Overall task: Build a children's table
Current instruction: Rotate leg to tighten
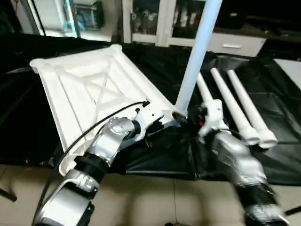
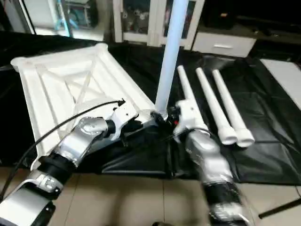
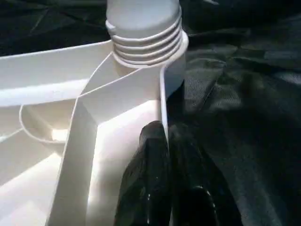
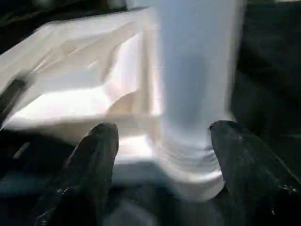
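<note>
The white tabletop (image 1: 84, 89) lies upside down on the black cloth, ribbed underside up. One white leg (image 1: 197, 52) stands upright in its near right corner socket, its ribbed end (image 3: 143, 33) seated in the socket. My left gripper (image 1: 161, 125) is shut on the tabletop's rim wall (image 3: 162, 94) just beside that corner. My right gripper (image 4: 164, 141) is open at the base of the upright leg (image 4: 193, 70), one black finger (image 4: 94, 165) on each side. Three more legs (image 1: 233, 101) lie side by side on the cloth to the right.
The black cloth (image 1: 277, 155) covers the low work surface, and its front edge drops to a tiled floor (image 1: 155, 202). White cabinets (image 1: 235, 44) stand at the back. A black cable (image 1: 89, 129) runs along my left forearm.
</note>
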